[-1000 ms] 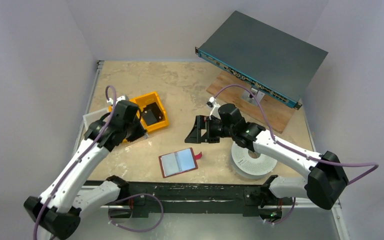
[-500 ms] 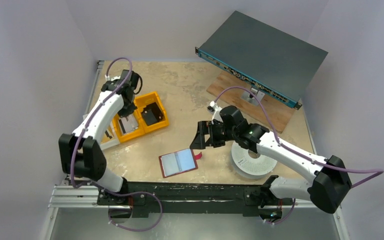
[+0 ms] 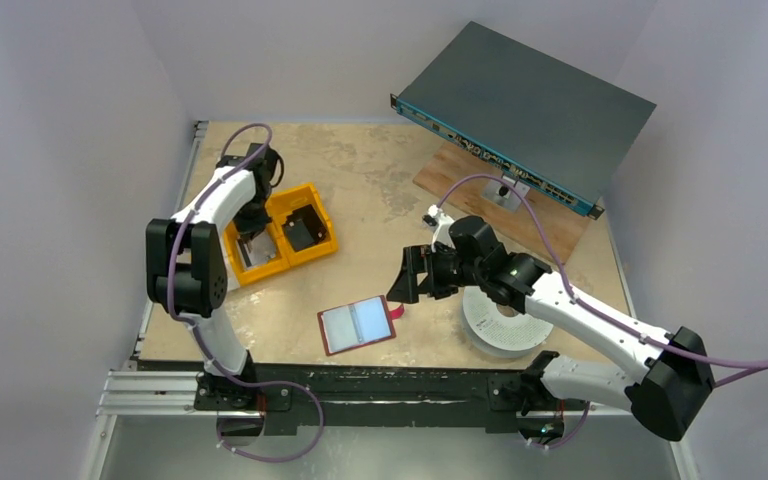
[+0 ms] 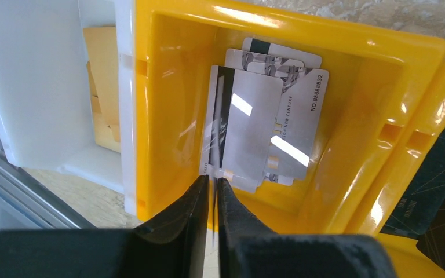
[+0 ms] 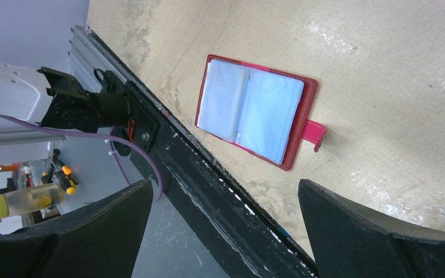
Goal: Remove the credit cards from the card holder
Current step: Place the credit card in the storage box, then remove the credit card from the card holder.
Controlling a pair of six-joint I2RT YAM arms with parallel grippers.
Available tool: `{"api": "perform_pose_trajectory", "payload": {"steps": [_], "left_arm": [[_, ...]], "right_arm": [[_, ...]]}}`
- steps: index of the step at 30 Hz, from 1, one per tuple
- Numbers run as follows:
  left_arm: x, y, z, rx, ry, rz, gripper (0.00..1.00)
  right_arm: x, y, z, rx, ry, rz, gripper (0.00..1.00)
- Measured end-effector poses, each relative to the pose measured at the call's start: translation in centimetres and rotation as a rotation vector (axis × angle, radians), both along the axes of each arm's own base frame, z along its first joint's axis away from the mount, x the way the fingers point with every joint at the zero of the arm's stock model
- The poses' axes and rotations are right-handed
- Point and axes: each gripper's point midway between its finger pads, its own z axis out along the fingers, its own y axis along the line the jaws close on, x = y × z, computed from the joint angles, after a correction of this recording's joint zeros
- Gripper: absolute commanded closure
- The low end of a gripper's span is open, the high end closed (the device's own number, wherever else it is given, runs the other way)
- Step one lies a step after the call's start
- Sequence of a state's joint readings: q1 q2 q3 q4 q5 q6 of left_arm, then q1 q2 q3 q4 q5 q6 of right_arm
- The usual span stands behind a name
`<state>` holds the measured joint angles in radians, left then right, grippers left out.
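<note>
The card holder (image 3: 358, 325) lies open on the table, dark red with pale blue-grey sleeves up and its snap tab to the right; it also shows in the right wrist view (image 5: 255, 110). My right gripper (image 3: 403, 285) (image 5: 225, 182) hangs open just above and right of it, holding nothing. Several pale credit cards (image 4: 278, 121) lie stacked in the left compartment of the yellow bin (image 4: 347, 174) (image 3: 328, 240). My left gripper (image 4: 211, 179) (image 3: 258, 215) is over that compartment, just starting to open around a thin credit card (image 4: 220, 116) seen nearly edge-on, black stripe showing.
A white bin (image 4: 35, 87) beside the yellow one holds a golden-yellow card (image 4: 101, 75). Flat dark things lie in the yellow bin's right compartment. A white spool (image 3: 500, 320) lies under my right arm. A grey rack unit (image 3: 525, 110) rests on a wooden board (image 3: 550, 235) at back right.
The left arm came down over the yellow bin and now points down into it. The right gripper moved only a little, at about the same height.
</note>
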<state>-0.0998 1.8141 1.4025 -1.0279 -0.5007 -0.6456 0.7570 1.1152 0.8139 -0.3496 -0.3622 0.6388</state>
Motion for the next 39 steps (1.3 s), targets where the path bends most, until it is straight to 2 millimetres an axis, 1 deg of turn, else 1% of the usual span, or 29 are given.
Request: {"api": "perform_pose_trajectory", "payload": {"steps": [1, 4, 7, 9, 13, 18, 21, 23, 24, 26, 28, 31, 35, 37, 39], "left_arm": [[0.0, 0.1, 0.0, -0.001, 0.002, -0.001, 0.76], [0.0, 0.2, 0.0, -0.005, 0.004, -0.003, 0.57], [0.0, 0.1, 0.3, -0.018, -0.005, -0.006, 0.46], [0.0, -0.1, 0.9, -0.029, -0.023, -0.010, 0.40], [0.0, -0.7, 3.3, -0.068, -0.101, -0.021, 0.38], [-0.4, -2.4, 7.6, -0.179, -0.251, -0.061, 0.36], [-1.7, -4.1, 9.5, -0.285, -0.332, -0.105, 0.35], [-3.1, -5.7, 10.1, -0.369, -0.369, -0.151, 0.33], [-3.6, -6.4, 10.1, -0.399, -0.377, -0.171, 0.31], [-5.0, -8.4, 9.8, -0.470, -0.386, -0.231, 0.30], [-6.5, -10.6, 9.2, -0.539, -0.371, -0.302, 0.30], [-8.8, -13.4, 8.1, -0.619, -0.332, -0.408, 0.29], [-11.2, -15.7, 7.3, -0.705, -0.306, -0.505, 0.28], [-12.1, -16.2, 7.1, -0.738, -0.305, -0.535, 0.28], [-12.8, -16.4, 7.0, -0.756, -0.319, -0.572, 0.27]], "right_arm": [[0.0, -0.1, -0.1, -0.004, -0.002, -0.003, 0.01], [0.1, -0.2, -0.2, -0.010, -0.006, -0.004, 0.01], [0.0, -0.3, -0.4, -0.021, -0.011, 0.002, 0.01], [0.0, -0.4, -0.6, -0.030, -0.014, 0.008, 0.01], [0.3, -0.7, -1.6, -0.070, -0.010, 0.005, 0.01], [0.9, -0.9, -2.6, -0.109, -0.011, -0.017, 0.01], [1.4, -1.0, -3.0, -0.127, -0.017, -0.038, 0.01], [1.8, -1.2, -3.4, -0.144, -0.022, -0.056, 0.01], [2.1, -1.3, -3.6, -0.154, -0.026, -0.069, 0.01], [2.5, -1.4, -3.9, -0.166, -0.031, -0.085, 0.01], [2.8, -1.3, -4.2, -0.178, -0.030, -0.099, 0.01], [3.1, -1.1, -4.7, -0.197, -0.035, -0.115, 0.01], [2.9, 0.2, -4.9, -0.223, -0.052, -0.109, 0.01], [2.6, 1.3, -4.9, -0.230, -0.062, -0.097, 0.01], [2.5, 2.4, -4.9, -0.235, -0.069, -0.087, 0.04]]}}
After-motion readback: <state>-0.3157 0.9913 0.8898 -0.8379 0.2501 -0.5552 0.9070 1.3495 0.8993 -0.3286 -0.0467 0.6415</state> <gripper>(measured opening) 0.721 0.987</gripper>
